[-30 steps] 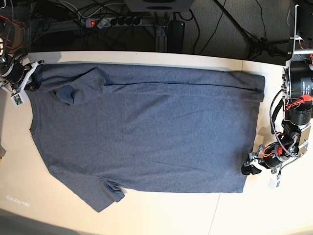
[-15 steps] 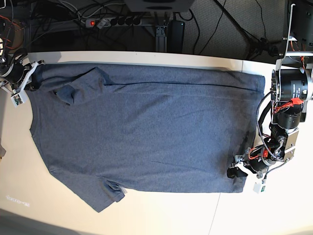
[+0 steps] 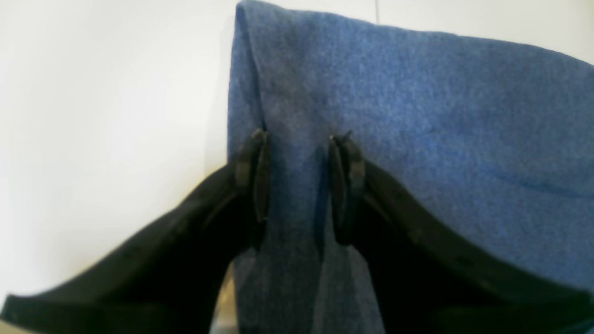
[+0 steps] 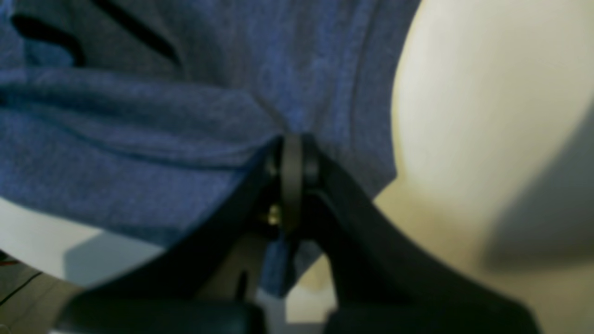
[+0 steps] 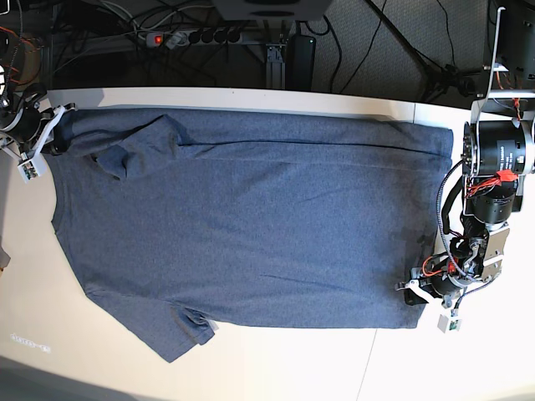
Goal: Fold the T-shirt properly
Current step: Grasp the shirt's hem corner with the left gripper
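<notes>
1. No print or lettering shows on the T-shirt (image 5: 242, 225); its upturned side is plain heathered blue-grey. The small white tags hanging at each wrist are too small to read.
2. The T-shirt lies spread flat on the pale bench (image 5: 276, 368), neck end toward the right end effector (image 4: 291, 153), hem toward the left end effector (image 3: 297, 181).
3. The right end effector is fully closed on the shirt's shoulder corner; cloth bunches into ridges just ahead of its tips, with bare bench beside it.
4. The left end effector sits at the hem corner, its jaws partly apart with a strip of fabric running between them; whether the pads (image 3: 254, 176) actually pinch the cloth cannot be told.
5. Beside the left end effector the hem edge ends and open bench follows; a wide strip of clear bench also runs along the shirt's near side.
6. One sleeve (image 5: 138, 146) lies folded over the body near the right end effector.
7. Beyond the bench's far edge sit a power strip (image 5: 196, 37) and loose cables (image 5: 401, 50).
</notes>
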`<action>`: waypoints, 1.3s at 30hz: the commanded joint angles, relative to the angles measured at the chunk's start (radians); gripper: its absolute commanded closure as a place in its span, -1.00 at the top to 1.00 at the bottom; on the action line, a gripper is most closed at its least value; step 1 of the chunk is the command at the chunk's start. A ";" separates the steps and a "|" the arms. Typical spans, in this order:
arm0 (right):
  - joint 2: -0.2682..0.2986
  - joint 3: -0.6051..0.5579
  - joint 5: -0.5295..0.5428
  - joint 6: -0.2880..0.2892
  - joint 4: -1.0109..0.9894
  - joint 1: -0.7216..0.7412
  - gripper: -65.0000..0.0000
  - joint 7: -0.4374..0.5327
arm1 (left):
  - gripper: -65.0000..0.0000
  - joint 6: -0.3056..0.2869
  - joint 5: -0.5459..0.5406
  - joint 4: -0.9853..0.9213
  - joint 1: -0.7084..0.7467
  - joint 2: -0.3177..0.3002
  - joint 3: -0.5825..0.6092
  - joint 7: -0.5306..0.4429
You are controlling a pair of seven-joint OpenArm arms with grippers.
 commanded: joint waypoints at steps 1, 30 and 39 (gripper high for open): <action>0.022 0.010 0.006 0.018 0.006 0.000 -1.00 -0.008 | -0.32 0.029 0.003 0.012 -0.033 -0.013 -0.003 -0.010; 0.019 0.010 0.006 0.018 0.006 0.002 -1.00 -0.007 | 0.11 -0.164 -0.261 0.012 0.060 -0.097 -0.005 0.148; 0.019 0.010 0.006 0.018 0.006 0.002 -1.00 -0.003 | 0.11 -0.165 -0.260 0.012 0.058 -0.074 -0.005 0.126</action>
